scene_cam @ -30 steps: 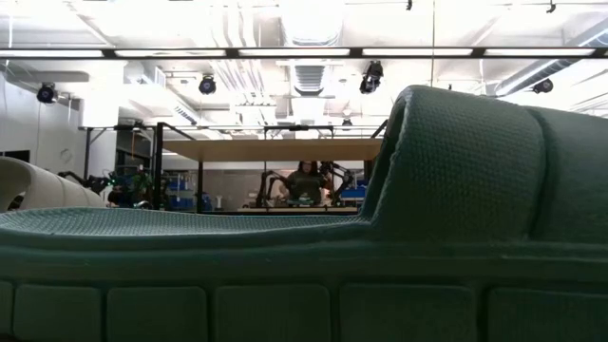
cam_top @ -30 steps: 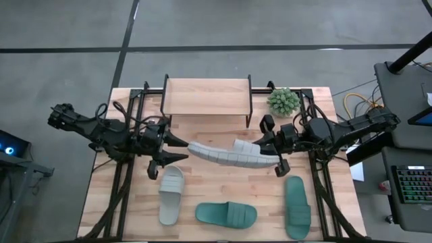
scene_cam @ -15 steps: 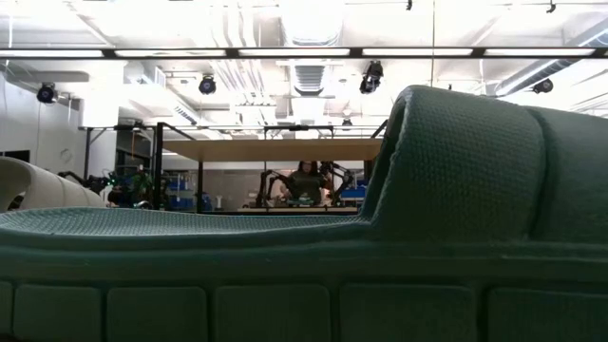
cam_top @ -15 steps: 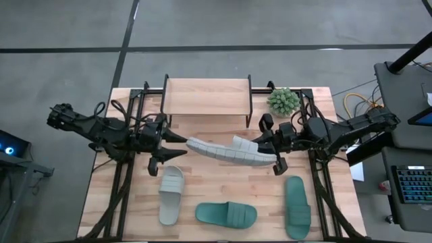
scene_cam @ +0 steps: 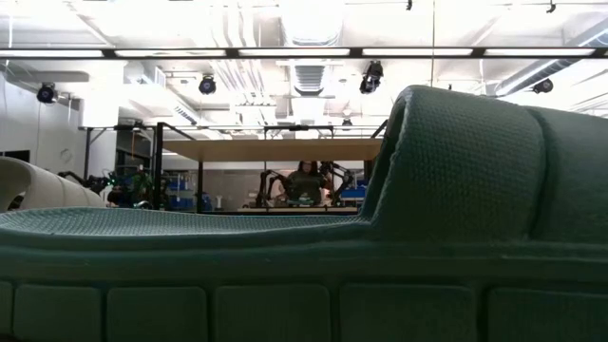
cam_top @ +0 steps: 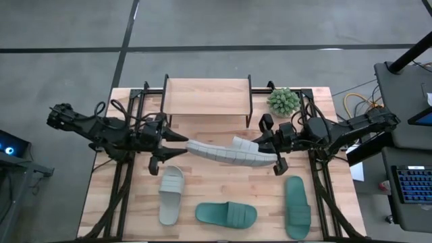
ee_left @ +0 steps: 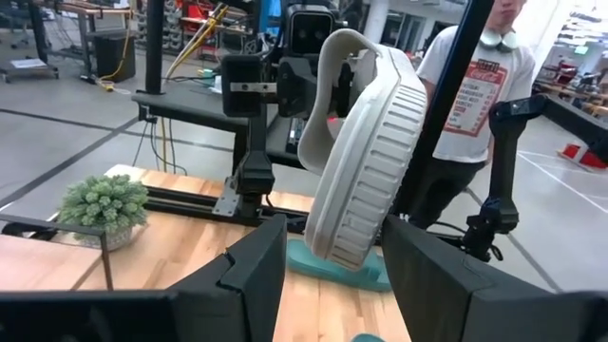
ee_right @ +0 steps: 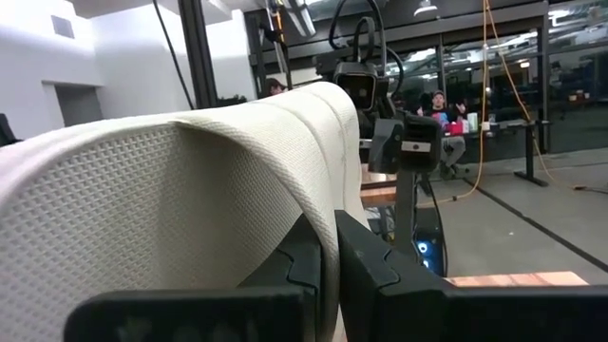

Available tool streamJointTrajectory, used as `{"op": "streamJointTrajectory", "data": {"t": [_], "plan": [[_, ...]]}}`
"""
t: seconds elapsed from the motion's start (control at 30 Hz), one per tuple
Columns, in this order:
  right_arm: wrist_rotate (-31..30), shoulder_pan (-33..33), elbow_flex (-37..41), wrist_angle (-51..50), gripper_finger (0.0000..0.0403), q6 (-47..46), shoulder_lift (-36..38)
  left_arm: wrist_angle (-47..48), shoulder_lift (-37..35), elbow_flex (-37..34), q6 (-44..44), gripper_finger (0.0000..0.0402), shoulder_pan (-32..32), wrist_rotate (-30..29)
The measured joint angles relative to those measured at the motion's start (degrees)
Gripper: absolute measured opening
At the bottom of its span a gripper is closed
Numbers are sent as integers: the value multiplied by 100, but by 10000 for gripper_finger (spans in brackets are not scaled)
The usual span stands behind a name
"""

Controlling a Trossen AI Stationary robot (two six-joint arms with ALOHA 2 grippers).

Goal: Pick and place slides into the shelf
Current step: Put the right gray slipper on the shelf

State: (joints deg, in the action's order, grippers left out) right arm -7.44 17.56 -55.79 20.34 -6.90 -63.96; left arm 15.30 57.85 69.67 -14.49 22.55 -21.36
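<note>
Carrying pale slide (cam_top: 226, 153) aloft, just in front of shelf (cam_top: 206, 96). Right gripper (cam_top: 271, 150) clamped shut on its strap end. Left gripper (cam_top: 181, 140) at toe end, fingers half-spread either side of slide, contact unclear. Handover step, by the look of it. Next move calls for a firm left grip, then lifting toward shelf. Other three slides lie nearer table's front edge.

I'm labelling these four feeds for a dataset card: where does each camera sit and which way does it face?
High: overhead, straight down; both arms, shelf, white slide held between the grippers.
Low: tabletop level; a teal slide fills it; no arm visible.
Left wrist: past the left gripper, toward the white slide.
Right wrist: right gripper shut on the white slide.
Shared: both wrist views and high show that slide.
</note>
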Motion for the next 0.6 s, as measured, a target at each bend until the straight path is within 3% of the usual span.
{"op": "streamJointTrajectory", "data": {"t": [0.6], "plan": [[17, -72, -2, -7, 9, -15, 4, -765, 180, 0, -10, 158, -7, 484]]}}
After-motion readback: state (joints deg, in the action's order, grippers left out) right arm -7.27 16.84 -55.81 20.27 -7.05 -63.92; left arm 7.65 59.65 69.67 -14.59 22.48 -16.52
